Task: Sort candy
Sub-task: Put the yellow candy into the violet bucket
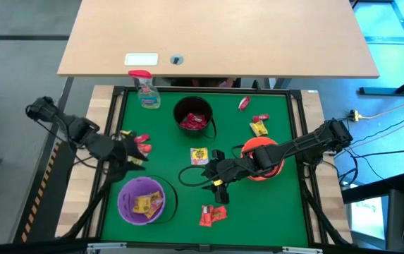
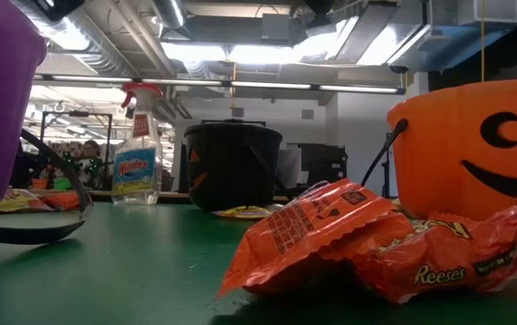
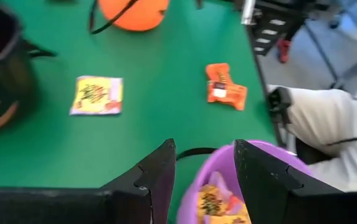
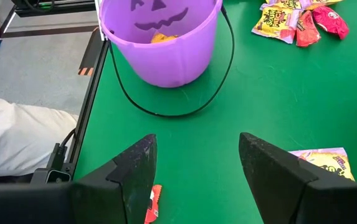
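Candy point(image 1: 213, 214) lies scattered across the green bench point(image 1: 272, 212), some inside the purple bucket point(image 1: 144, 201). Left claw point(image 1: 134, 159), released, hovers near the left edge; right claw point(image 1: 214, 182), released, hovers mid-bench.

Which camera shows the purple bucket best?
The right wrist view: purple bucket shows its face and handle. The high view shows its candy-filled inside; the low view an edge; the left wrist view its rim and some candy inside.
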{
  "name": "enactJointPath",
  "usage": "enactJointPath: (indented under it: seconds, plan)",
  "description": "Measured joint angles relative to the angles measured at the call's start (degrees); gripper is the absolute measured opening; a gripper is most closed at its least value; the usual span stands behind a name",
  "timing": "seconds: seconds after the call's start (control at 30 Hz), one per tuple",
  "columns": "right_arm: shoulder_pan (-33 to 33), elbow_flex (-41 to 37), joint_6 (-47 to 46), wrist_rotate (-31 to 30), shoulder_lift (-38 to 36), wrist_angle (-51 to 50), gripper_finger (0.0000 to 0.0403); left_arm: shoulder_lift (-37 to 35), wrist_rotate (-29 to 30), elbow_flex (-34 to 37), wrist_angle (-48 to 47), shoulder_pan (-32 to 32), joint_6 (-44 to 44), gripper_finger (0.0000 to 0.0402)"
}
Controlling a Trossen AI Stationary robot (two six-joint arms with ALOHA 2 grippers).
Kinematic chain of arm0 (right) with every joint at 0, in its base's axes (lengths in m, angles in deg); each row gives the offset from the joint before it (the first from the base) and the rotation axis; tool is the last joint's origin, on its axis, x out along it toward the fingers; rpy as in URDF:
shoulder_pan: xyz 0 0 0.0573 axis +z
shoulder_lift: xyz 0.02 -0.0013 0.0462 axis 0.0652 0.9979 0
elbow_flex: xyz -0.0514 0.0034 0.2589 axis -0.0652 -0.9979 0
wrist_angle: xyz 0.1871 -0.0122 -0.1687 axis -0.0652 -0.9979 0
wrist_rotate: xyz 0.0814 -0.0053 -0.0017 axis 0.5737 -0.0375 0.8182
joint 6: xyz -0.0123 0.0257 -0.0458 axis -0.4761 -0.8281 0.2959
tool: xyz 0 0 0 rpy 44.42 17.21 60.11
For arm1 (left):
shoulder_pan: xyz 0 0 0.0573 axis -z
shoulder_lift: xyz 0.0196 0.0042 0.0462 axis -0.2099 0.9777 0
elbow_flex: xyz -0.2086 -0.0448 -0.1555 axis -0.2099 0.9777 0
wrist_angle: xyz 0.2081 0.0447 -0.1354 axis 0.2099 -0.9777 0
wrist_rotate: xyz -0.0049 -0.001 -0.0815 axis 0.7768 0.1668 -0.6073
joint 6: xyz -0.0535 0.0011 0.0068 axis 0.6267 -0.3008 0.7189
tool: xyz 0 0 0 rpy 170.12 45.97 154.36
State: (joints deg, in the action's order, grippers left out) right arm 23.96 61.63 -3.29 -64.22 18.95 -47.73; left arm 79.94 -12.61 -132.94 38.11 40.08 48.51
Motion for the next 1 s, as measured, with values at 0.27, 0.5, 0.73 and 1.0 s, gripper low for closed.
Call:
enactJointPath:
  seconds: [0.27,0.5,0.73,1.0]
  plan:
    - [0.00,0.00,0.00,0.00,0.00,0.00,0.0225,0.00,-0.74,0.00,-3.11,-7.02,-0.14,0.0151]
    - [0.00,0.00,0.02,0.00,0.00,0.00,0.0225,0.00,-2.47,0.00,-4.71,-11.95,-2.59,0.0151]
    - [0.00,0.00,0.02,0.00,0.00,0.00,0.0225,0.00,-4.81,0.00,-5.31,-15.45,-3.29,0.0151]
    - [0.04,0.00,0.42,-2.01,0.00,0.02,0.0225,0.78,-4.72,-0.02,-6.30,-19.75,-6.55,0.0151]
